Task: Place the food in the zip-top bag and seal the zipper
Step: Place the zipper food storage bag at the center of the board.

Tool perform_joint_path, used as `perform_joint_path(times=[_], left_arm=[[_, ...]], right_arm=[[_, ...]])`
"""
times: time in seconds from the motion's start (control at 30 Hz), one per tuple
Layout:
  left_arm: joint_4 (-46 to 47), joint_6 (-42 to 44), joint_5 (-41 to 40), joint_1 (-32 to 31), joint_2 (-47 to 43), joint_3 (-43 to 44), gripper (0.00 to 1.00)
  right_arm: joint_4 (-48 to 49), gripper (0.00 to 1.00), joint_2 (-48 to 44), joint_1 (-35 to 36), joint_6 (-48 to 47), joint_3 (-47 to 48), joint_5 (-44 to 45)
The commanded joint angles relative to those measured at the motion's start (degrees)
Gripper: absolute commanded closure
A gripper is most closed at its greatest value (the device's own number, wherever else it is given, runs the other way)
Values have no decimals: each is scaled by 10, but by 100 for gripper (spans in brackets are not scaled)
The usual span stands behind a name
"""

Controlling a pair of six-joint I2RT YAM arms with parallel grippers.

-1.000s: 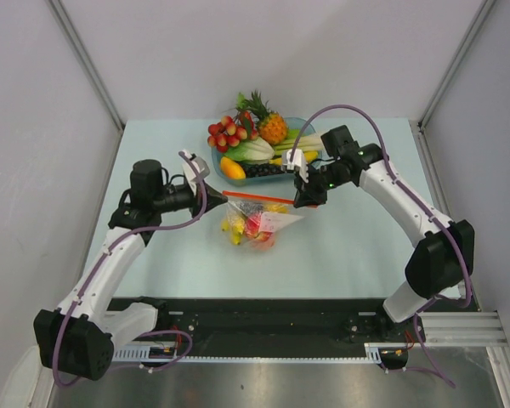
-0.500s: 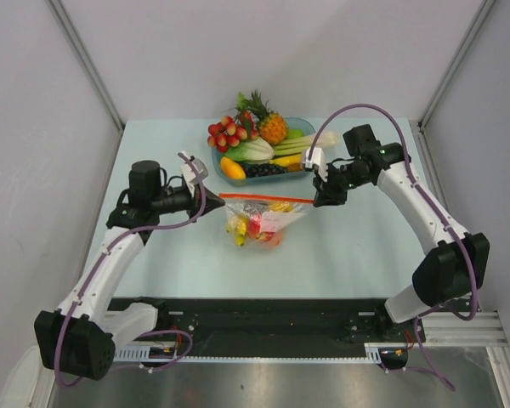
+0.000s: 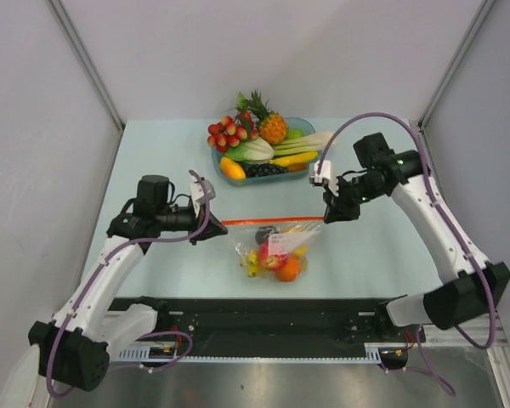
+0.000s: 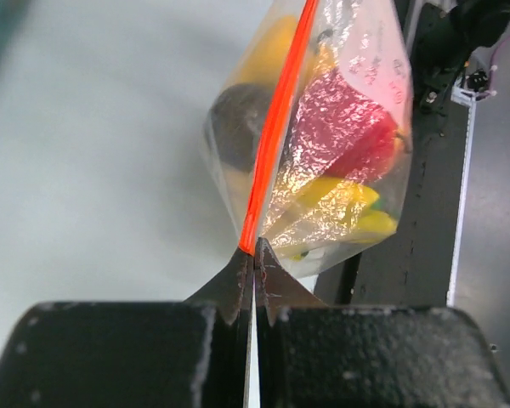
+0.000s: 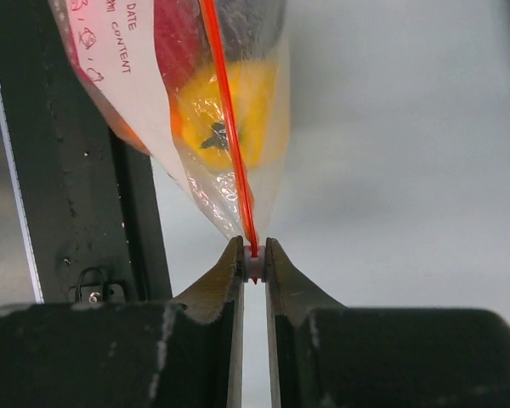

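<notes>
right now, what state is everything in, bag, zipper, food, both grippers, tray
zip-top bag, stretched between both grippers, loaded
zipper, pulled into one straight line, looks closed
food, inside the bag
left gripper, shut on the zipper's left end
right gripper, shut on its right end
fruit tray, full of produce

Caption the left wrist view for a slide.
Left gripper pinches one end of the zipper; the zip-top bag beyond holds food.

Clear, glossy, crinkled plastic zip-top bag [image 3: 276, 242], smooth matt pale table [image 3: 153, 161], matt black scuffed fingers [image 4: 229, 293].
</notes>
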Motion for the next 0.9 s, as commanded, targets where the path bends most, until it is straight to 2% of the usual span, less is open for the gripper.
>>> perform_joint_path(times=[0.0,0.13,0.27,0.3,0.33,0.4,0.43,0.47,0.5,0.53,0.57,0.6,0.63,0.67,0.7,0.87], left_arm=[[64,-92,-85,5,67,-34,100],[95,-137,-119,6,168,-21,100],[129,-150,-149,11,190,-5,100],[140,-151,-153,14,190,-5,98],[143,-151,-155,15,189,-4,92],[145,-151,-154,22,185,0,85],[145,-153,-155,25,183,0,73],[144,-156,-156,31,179,2,63],[141,-160,-158,34,173,5,55],[138,-165,-160,38,171,9,39],[131,-165,-164,44,166,15,24],[119,-164,-167,47,157,28,11],[114,-162,-174,50,152,35,1],[110,-162,-179,55,145,50,0],[103,-161,-183,59,138,58,0],[80,-181,-194,82,116,140,0]], right_arm=[[25,100,100,9,-10,6,66],[92,100,193,41,25,15,97],[173,98,229,46,78,30,112],[199,96,230,44,91,35,119],[208,95,231,42,100,37,121],[228,83,224,38,128,43,119],[233,74,221,31,137,45,117],[238,52,216,27,157,47,112],[247,45,211,24,167,48,106],[250,38,199,14,178,52,103],[255,26,191,9,188,52,99],[264,17,183,2,209,53,91],[270,13,167,-5,219,54,87],[278,6,157,-17,228,56,82],[284,5,149,-24,250,56,71],[336,0,91,-84,348,57,30]])
